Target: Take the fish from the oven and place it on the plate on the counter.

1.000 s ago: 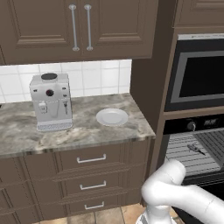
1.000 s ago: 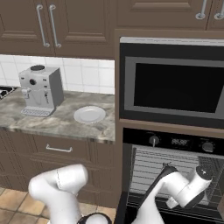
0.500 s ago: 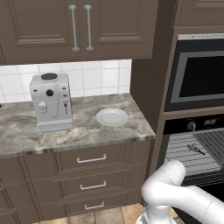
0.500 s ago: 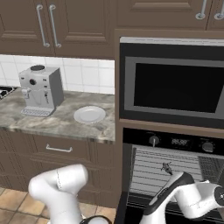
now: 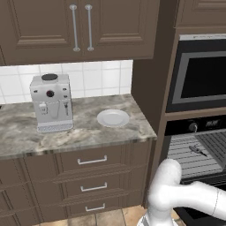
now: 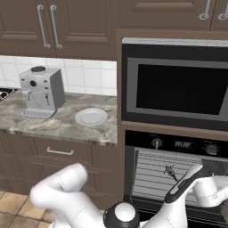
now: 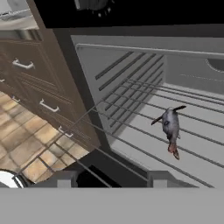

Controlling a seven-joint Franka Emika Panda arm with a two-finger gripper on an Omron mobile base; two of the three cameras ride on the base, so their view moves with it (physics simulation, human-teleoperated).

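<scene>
So the gripper (image 7: 109, 177) is spread and holding nothing, its tips poking up at 6 o'clock in the hand view. The arm has swung lower and further right over the last second, and the hand now looks straight into the open oven (image 6: 178, 178). The fish (image 7: 171, 127) lies on the wire rack (image 7: 183, 109) at about 1 o'clock from the tips, well apart. I'd say it's lining up the reach. The plate (image 5: 113, 118) waits on the counter (image 5: 26, 137), at 3 o'clock from the coffee machine (image 5: 50, 102). Nothing blocks the rack.

The oven (image 7: 131, 65) stands open in front; bare wire rack (image 7: 144, 131) surrounds the fish (image 7: 171, 127). On the tabletop (image 5: 88, 132), the plate (image 5: 113, 118) lies apart from the coffee machine (image 5: 51, 102), near the right edge.
</scene>
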